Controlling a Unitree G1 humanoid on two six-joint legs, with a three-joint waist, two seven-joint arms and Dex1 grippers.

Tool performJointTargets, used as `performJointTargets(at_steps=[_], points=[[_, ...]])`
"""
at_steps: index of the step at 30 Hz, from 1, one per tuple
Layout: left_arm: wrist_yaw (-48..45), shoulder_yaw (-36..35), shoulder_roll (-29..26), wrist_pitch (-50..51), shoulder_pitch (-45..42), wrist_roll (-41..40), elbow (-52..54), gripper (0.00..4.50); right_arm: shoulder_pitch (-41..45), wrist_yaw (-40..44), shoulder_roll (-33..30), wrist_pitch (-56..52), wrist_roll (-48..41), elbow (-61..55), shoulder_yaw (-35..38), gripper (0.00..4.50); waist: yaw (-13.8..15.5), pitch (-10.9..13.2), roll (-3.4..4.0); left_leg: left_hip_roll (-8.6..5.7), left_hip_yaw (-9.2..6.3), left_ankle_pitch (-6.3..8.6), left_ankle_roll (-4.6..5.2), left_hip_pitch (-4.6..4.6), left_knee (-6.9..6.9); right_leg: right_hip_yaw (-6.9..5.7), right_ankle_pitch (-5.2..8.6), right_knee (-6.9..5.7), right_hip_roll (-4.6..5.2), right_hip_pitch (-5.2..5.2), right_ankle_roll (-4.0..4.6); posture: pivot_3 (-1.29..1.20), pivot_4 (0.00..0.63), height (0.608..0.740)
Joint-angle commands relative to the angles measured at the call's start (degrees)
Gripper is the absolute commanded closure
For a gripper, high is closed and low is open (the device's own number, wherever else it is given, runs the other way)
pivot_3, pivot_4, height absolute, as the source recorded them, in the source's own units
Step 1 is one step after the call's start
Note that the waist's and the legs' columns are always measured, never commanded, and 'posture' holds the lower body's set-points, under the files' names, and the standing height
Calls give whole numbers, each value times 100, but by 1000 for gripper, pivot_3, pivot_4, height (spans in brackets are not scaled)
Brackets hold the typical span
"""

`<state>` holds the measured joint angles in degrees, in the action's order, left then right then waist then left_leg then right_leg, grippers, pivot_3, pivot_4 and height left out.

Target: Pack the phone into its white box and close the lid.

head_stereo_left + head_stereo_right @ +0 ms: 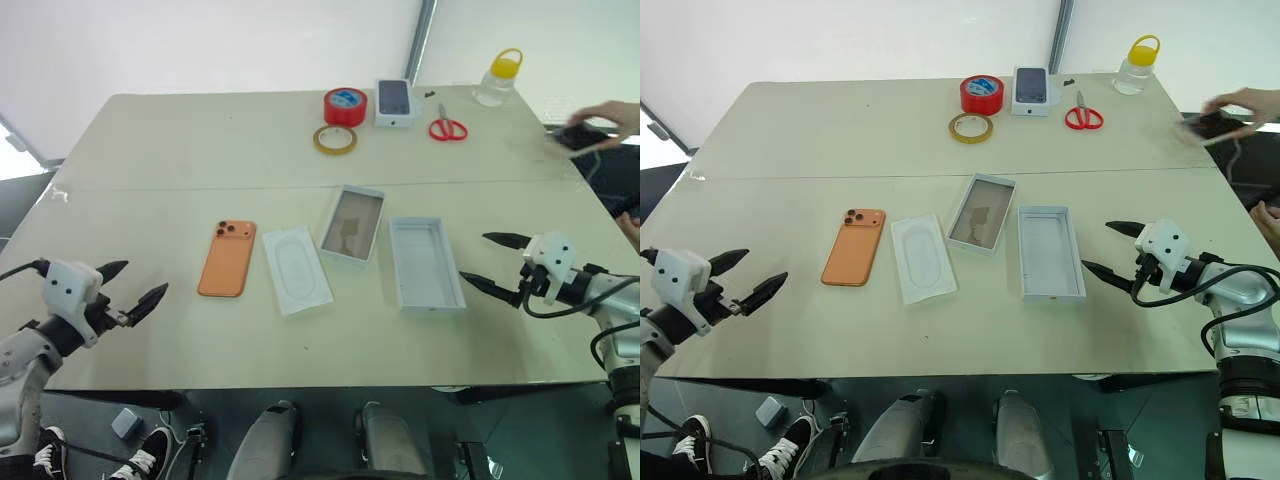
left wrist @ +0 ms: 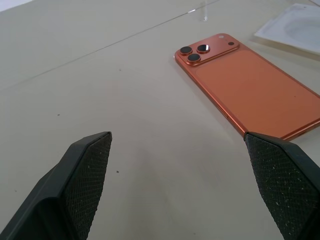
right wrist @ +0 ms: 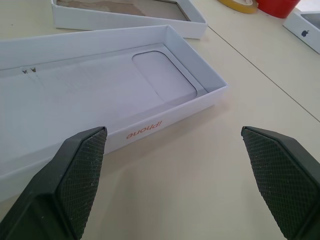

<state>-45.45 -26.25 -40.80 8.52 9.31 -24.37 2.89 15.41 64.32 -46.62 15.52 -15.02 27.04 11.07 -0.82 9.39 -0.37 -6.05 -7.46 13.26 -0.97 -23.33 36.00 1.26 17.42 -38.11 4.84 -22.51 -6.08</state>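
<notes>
Both hands stood with fingers wide apart and held nothing: the left hand (image 1: pixel 143 278) hovered at the near left edge of the surface (image 1: pixel 180 150), aimed at the phone (image 1: pixel 227 258), and the right hand (image 1: pixel 475 258) hung just beside the lid (image 1: pixel 427 264). The phone lay flat, camera side up, left of a thin white insert (image 1: pixel 297 268); the white box (image 1: pixel 352 225) sat beyond the insert, between it and the lid, open side up. The step looked to be the first pick. A flat phone offers little to grip, so the left hand would best come in low, straddle the long edges and close squarely, then carry it level over the insert to the box
</notes>
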Motion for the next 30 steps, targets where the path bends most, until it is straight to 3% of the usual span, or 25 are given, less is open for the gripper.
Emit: performJointTargets(at_steps=[1, 17, 25, 30], points=[[34, -263, -117, 16, -34, -67, 179, 48, 20, 65, -126, 23, -166, -86, 200, 0, 3, 0, 0, 0, 0, 0, 0, 0, 0, 0, 0, 0, 0, 0, 0, 0, 150, 740], [197, 40, -1, 50, -200, 75, 490, 48, -3, 375, -208, -234, -323, -153, 234, 0, 10, 0, 0, 0, 1, 0, 0, 0, 0, 0, 0, 1, 2, 1, 0, 0, 150, 740], [499, 144, 53, 1098, -198, -151, 1018, 48, 116, 327, -174, -297, -289, -341, 148, 0, -9, 0, 0, 0, 1, 0, 0, 0, 0, 1, 0, -1, 0, -1, 0, 0, 150, 740], [862, 337, 376, 1776, -143, -403, 1486, 48, 259, 296, -82, -500, -284, -577, 6, 0, -2, 0, 0, 0, 1, 0, 0, 0, 1, 1, 0, 0, 0, 0, 0, 0, 150, 740]])
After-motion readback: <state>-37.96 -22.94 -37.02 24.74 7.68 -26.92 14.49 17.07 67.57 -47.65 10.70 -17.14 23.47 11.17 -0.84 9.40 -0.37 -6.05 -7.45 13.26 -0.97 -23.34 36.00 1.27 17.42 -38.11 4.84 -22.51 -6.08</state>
